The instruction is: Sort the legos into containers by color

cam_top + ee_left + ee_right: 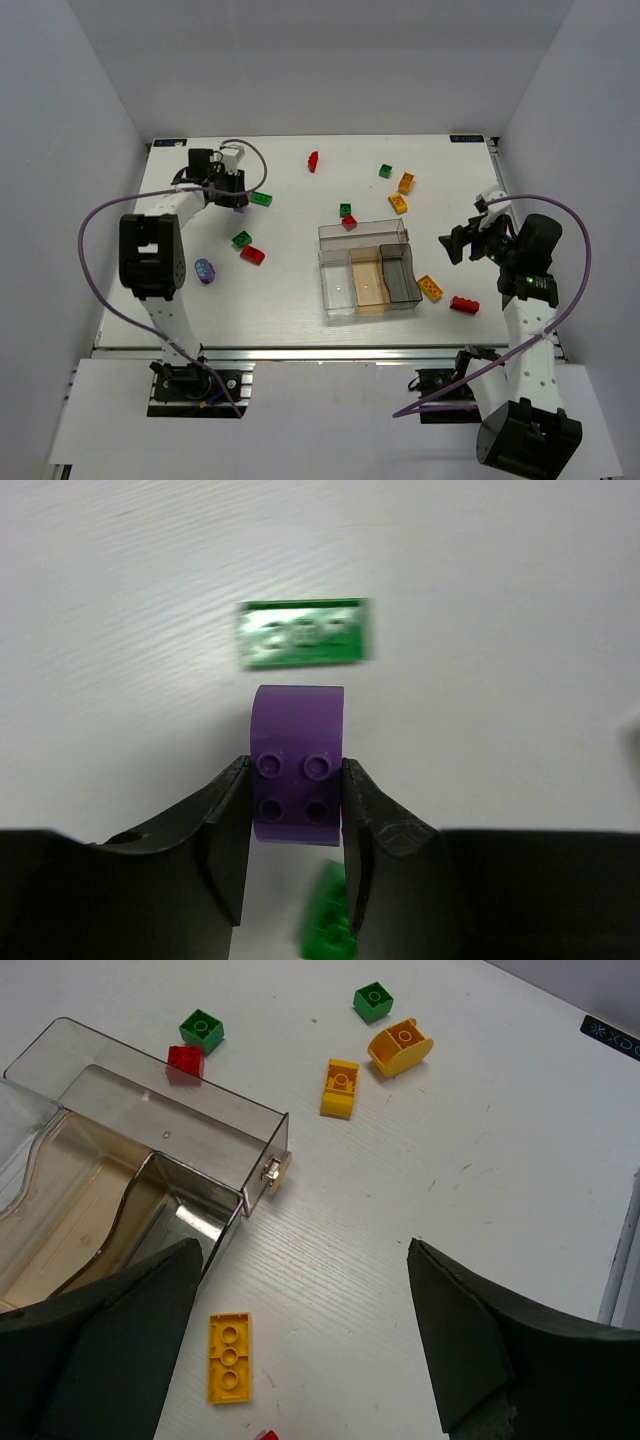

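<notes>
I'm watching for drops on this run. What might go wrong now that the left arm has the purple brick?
The left gripper pinches the purple brick only at its near end, so it may twist or slip in transit. The green brick lies just beyond it and might get knocked. The right gripper hangs open beside the tray, so the arms could crowd there.

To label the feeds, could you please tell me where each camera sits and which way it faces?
Top external: above and behind the bases, looking down on the table, tray and both arms.
Left wrist: on that wrist, looking down past the left gripper, shut on a purple piece.
Right wrist: on that wrist, looking down past the open right gripper at a yellow plate.
Top and right wrist share the tray.
</notes>
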`<state>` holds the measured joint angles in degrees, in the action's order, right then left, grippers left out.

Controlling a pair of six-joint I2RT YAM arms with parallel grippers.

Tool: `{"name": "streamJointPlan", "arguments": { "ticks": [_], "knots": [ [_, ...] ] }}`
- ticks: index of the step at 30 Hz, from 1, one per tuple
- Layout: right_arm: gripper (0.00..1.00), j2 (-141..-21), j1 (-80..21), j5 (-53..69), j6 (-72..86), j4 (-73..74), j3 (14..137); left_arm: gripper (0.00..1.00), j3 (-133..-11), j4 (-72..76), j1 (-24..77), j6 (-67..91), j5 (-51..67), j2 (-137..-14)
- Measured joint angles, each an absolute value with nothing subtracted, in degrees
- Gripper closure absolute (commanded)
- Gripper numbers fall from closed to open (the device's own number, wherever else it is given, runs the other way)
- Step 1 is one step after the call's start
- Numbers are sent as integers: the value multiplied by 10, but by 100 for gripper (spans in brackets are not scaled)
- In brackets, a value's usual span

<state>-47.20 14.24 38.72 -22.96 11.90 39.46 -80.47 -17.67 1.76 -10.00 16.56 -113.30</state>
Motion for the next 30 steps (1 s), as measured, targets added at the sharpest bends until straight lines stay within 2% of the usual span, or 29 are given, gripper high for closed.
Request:
{"name": "streamJointPlan", "arguments": {
  "ticks": [1, 3, 4, 5, 9, 13, 24, 27, 30],
  "knots": [
    [15, -472, 142, 387, -230, 119, 394, 100, -788, -167, 20, -91, 204, -1110],
    [39, -472, 142, 388, -231, 117, 392, 100, -750, -147, 34, -82, 276, -1055],
    [58, -472, 142, 389, -233, 117, 390, 100, -738, -139, 45, -81, 308, -1029],
    [100, -472, 142, 391, -236, 116, 388, 100, -729, -128, 60, -83, 340, -1005],
    [100, -474, 142, 400, -230, 119, 386, 100, -722, -91, 131, -108, 436, -949],
    [100, -474, 142, 405, -230, 119, 386, 100, -732, -88, 197, -158, 480, -963],
    [100, -474, 142, 404, -227, 119, 386, 100, -878, -167, 312, -292, 430, -1115],
    [100, -474, 142, 402, -227, 119, 386, 96, -899, -184, 329, -312, 410, -1133],
    [100, -476, 142, 402, -227, 119, 386, 84, -905, -199, 338, -326, 392, -1146]
  ]
}}
